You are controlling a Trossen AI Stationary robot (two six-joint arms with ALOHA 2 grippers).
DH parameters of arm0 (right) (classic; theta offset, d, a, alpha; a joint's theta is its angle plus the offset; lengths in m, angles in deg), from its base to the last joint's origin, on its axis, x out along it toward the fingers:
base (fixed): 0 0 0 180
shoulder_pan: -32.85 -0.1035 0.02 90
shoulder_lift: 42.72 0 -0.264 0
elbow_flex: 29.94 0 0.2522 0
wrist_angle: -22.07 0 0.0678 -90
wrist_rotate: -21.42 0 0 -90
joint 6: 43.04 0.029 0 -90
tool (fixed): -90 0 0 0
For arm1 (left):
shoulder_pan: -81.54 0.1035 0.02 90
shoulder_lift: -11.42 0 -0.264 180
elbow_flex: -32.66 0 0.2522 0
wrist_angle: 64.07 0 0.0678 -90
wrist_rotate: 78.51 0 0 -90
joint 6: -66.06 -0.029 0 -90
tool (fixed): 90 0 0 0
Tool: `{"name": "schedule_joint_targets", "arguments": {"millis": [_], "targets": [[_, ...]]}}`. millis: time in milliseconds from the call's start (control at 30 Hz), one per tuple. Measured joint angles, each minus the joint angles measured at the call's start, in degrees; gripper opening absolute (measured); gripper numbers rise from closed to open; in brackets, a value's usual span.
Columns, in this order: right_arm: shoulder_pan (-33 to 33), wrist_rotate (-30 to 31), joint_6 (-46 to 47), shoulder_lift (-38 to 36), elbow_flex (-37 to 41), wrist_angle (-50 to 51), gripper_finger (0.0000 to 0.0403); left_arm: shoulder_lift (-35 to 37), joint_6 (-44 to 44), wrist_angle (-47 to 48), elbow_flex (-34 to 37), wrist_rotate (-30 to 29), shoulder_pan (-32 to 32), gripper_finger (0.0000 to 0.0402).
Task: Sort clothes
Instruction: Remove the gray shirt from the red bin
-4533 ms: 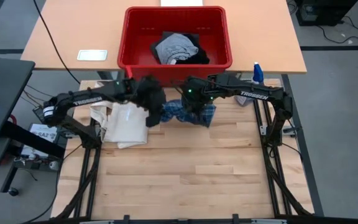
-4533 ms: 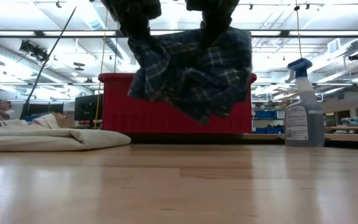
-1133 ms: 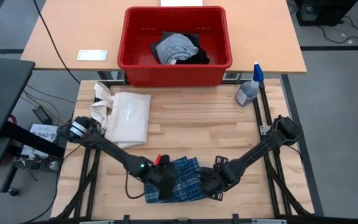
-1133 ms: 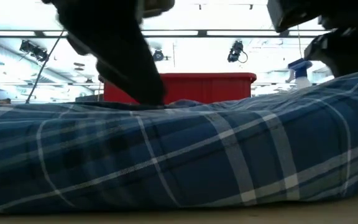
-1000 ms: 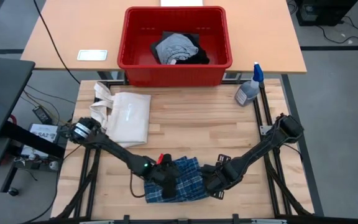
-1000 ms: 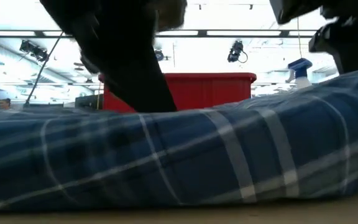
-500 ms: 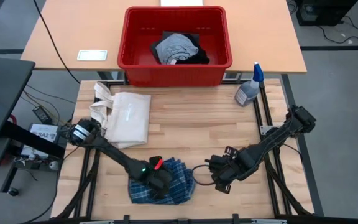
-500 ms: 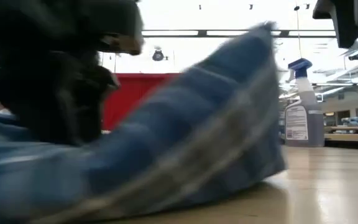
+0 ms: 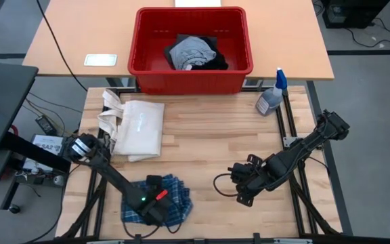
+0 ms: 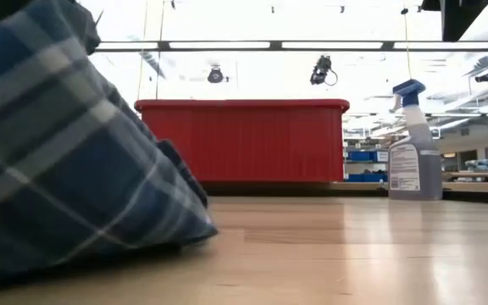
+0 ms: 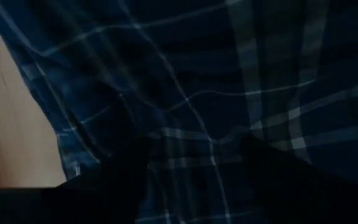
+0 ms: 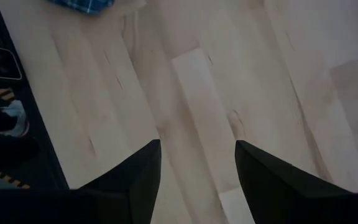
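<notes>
1. Two arms over the near half of the worktop (image 9: pixel 208 146), left low, right higher. Left gripper (image 9: pixel 156 211) sits on the plaid cloth (image 9: pixel 171 203) at the near-left edge. Left wrist view: both fingers (image 11: pixel 129 168) spread apart, pressed into the plaid; whether they pinch a fold, cannot tell.
2. Change over the last second: plaid was bunched near centre between both grippers; now shifted left toward the near-left corner.
3. Right gripper (image 9: pixel 241 196) has let go and drawn back to the right; now well apart from the plaid. Right wrist view: fingers (image 12: pixel 138 174) half open, empty, bare wood between them.
4. Low view: plaid (image 10: pixel 49 152) now fills only the left side; earlier it spanned the whole width.
5. Unchanged: red bin (image 9: pixel 191 42) behind the worktop with grey cloth (image 9: pixel 189 51) on black fabric (image 9: pixel 217 62); tote (image 9: pixel 137 129) at far left; spray bottle (image 9: pixel 272 95) at far right.
</notes>
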Motion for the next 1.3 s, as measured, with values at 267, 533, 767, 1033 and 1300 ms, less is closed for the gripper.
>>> {"name": "schedule_joint_targets", "arguments": {"millis": [267,533,767,1033,1300], "targets": [[0.0,0.0,0.2,0.1,0.0,-1.0,0.0213,8.8,0.6,-0.6,0.1,-2.7,0.3,0.0272],[0.1,2.2,0.3,0.0,0.0,-5.8,0.0213,23.0,1.9,-1.2,0.1,-10.6,1.1,0.0272],[1.7,-1.1,0.0,0.1,0.0,-13.8,0.0213,31.6,8.2,-1.2,0.0,-22.0,3.0,0.0272],[9.4,-3.6,0.2,0.2,0.0,-27.4,0.0213,39.1,5.3,-13.8,-0.1,-17.7,10.4,0.0272],[17.4,-0.4,-2.9,0.2,-6.2,-26.6,0.0213,46.3,-0.5,-14.1,-0.1,-11.1,20.8,0.0272]]}}
